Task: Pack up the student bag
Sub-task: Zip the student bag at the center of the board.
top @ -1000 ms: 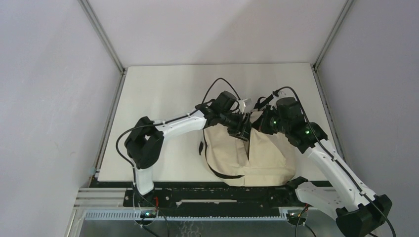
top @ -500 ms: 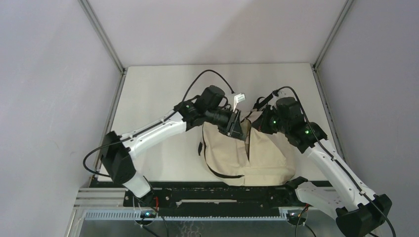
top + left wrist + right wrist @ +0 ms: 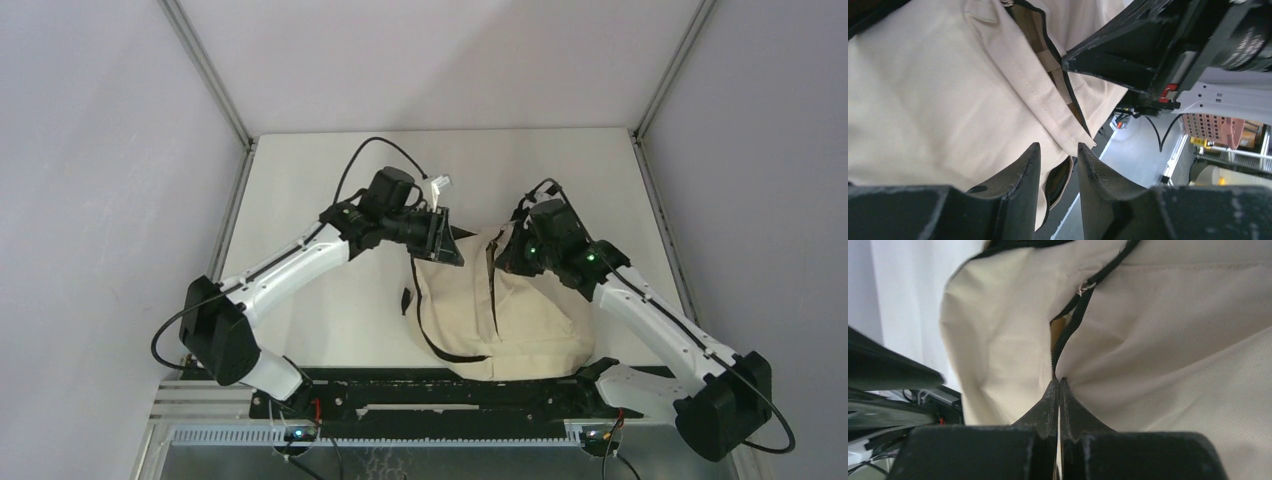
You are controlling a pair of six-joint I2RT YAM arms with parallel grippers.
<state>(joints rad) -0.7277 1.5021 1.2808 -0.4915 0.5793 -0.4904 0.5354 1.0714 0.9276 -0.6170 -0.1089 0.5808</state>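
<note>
a: where's the student bag sitting?

b: on the table, right of centre. its bottom is at the near edge, close to the arm bases, and its long axis runs near to far. the mouth is a zipped slit running near to far down the middle.

a: so the opening faces away from the bases?

b: no, it faces up. only the right tool meets the bag, towards the far end, and the body lies on the near side of both.

a: which arm has the better hold?

b: the right one, i'd judge. the right tool is on the far right part of the rim, and its wrist view shows the jaws pressed together on the cream cloth, just where the black zipper ends.

a: and the left?

b: the left tool is clear above the far left part of the bag. its jaws stand a little apart and empty, with the bag lying below them.

a: what does the next move turn on?

b: the mouth lies between the two tools, one at each side. spreading it probably means drawing the left edge to the left while the right side is held. nothing to pack shows on the table beyond.
</note>
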